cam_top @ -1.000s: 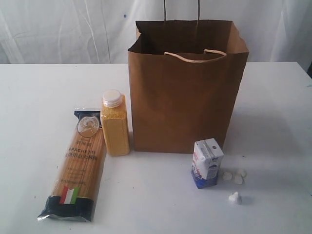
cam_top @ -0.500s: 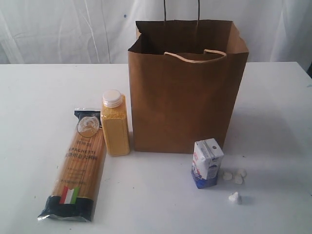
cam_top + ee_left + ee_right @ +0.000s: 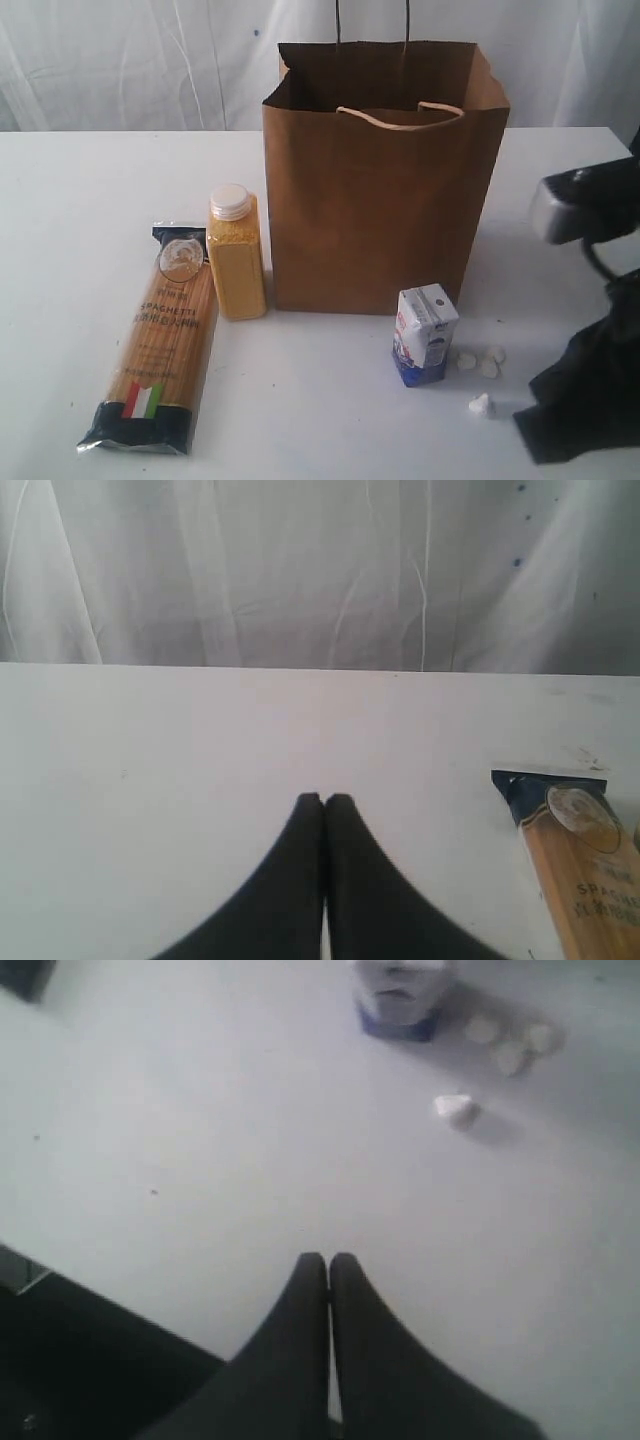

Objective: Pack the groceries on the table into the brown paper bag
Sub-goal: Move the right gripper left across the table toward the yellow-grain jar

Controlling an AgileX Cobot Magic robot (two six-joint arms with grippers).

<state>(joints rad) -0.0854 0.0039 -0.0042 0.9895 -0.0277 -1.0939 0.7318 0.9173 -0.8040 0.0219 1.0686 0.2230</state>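
Both pincers are pressed together w/ nothing in them: right gripper [image 3: 328, 1258] tips closed over bare table [image 3: 80, 200], left gripper [image 3: 324, 798] the same.

Bag [image 3: 385, 200] is upright & open-topped. Its inside is hidden, so can't tell what's in it. No jar, pouch or can in view.
- Left-arm side of bag: bottle [image 3: 237, 255] upright, just beside bag wall. Spaghetti [image 3: 160, 340] lies flat on far side of bottle from bag, touching it or nearly, can't tell which.
- Camera side of bag, toward its right-arm corner: carton [image 3: 425, 335] upright, w/ a few white bits [image 3: 480, 362] just past it.
- Right arm [image 3: 590, 400] is low, on right-arm side of bag, near the bits.

Risks, my read:
- Right gripper is prob. headed for the carton. If the tips go in w/o spreading first, they'll shove it over; it looks small, light & tippy.
- The bits are right by the carton, so a finger landing on one could skid or skew the grip.
- Bag is thin paper w/ no support. An arm brushing the wall could buckle or slide it. Handle [image 3: 400, 118] droops across the opening & could snag an item going in.
- Bottle is hard by the bag, w/ little finger room on that side. A push could move the bag or topple the bottle onto the spaghetti.
- Spaghetti is long & flat. Pinched at one end it would prob. sag & catch the bag's top edge.
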